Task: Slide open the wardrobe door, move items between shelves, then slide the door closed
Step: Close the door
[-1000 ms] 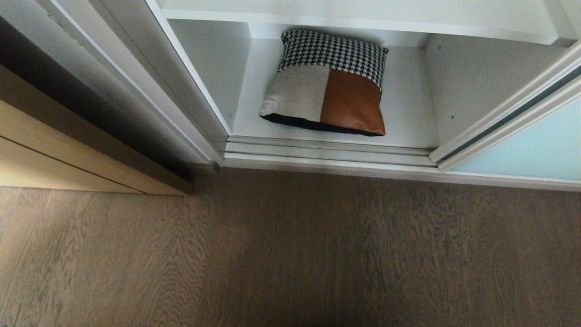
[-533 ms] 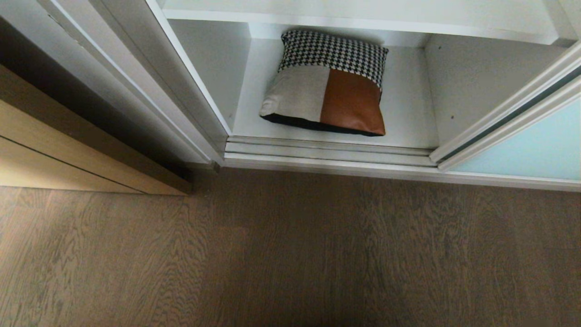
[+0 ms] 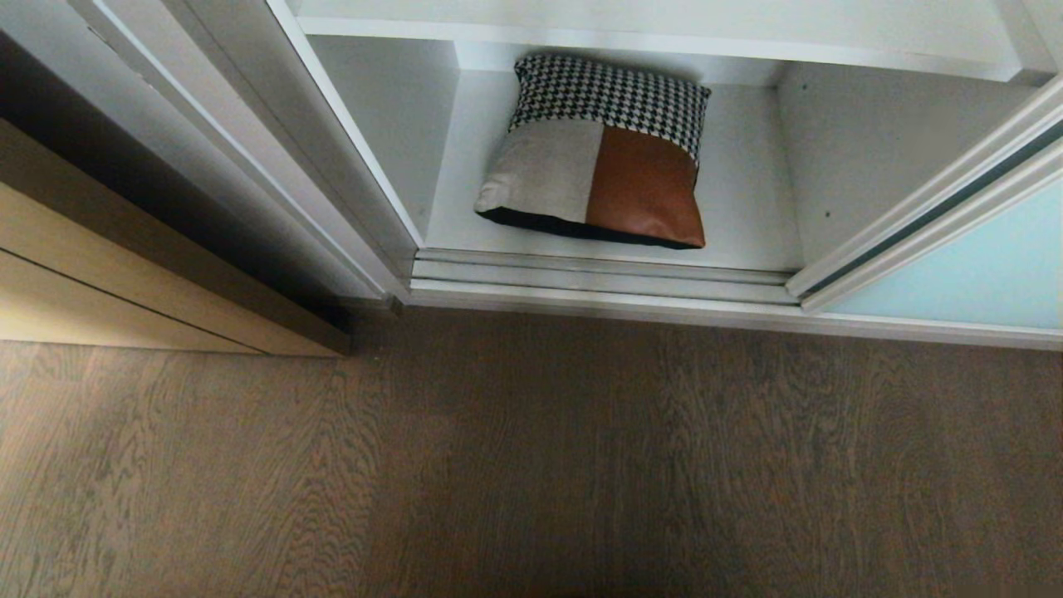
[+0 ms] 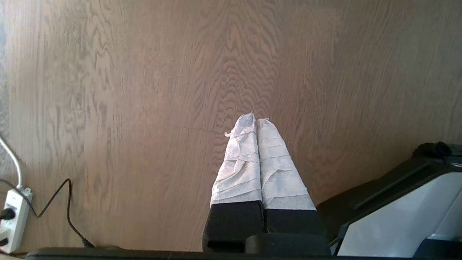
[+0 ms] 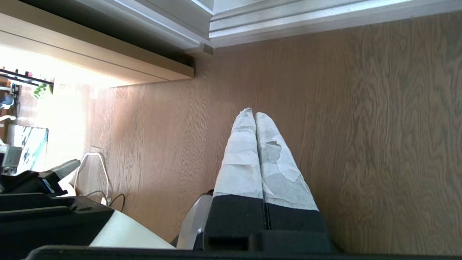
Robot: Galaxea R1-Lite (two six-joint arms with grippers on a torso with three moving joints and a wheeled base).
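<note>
From the head camera nothing had changed since the earlier frames: the patchwork cushion (image 3: 596,154) lay in the same spot on the bottom shelf (image 3: 747,224) of the open wardrobe, and neither claw showed here. The cushion was a soft, puffed square with black-and-white houndstooth across its far band, beige cloth and a smooth brown leather patch nearer, and a black backing along its front edge. The sliding wardrobe door (image 3: 972,274), frosted pale blue-green glass in a thin silver-white frame, stood slid off to the right, leaving the ribbed bottom track (image 3: 598,278) bare in front of the cushion. A tan wooden door (image 3: 124,282) leaned at the left, above the grey-brown wood-grain floor (image 3: 531,465).

In the left wrist view the left gripper (image 4: 255,121) hung over bare floor, its two white-wrapped, wrinkled fingers (image 4: 238,162) pressed together and empty. A white power strip (image 4: 12,218) with a black cable (image 4: 68,206) lay well off to one side of it, and the robot's own base (image 4: 397,213) sat close on the other.

In the right wrist view the right gripper (image 5: 252,115) also pointed at bare floor, fingers together, holding nothing. The wardrobe's track corner (image 5: 231,27) lay well ahead of its tips.
</note>
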